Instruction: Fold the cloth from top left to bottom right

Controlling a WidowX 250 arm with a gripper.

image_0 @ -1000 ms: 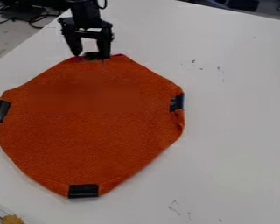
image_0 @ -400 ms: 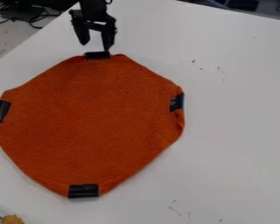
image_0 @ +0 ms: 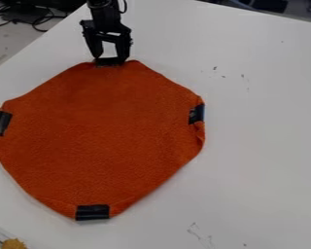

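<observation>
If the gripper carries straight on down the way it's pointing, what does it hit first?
Most likely the black tape on the far edge of the orange cloth, with the white table under it. The gripper looks right at it, though height is hard to judge.

So the black WidowX arm (image_0: 104, 13) drops in from the top edge, left of center, pretty much hanging straight down with just a slight lean. Its two-finger gripper (image_0: 111, 59) is down low in the upper left part of the frame, tips pointing at the bottom. Fingers (image_0: 125, 47) are spread, with a decent gap showing between them.
</observation>
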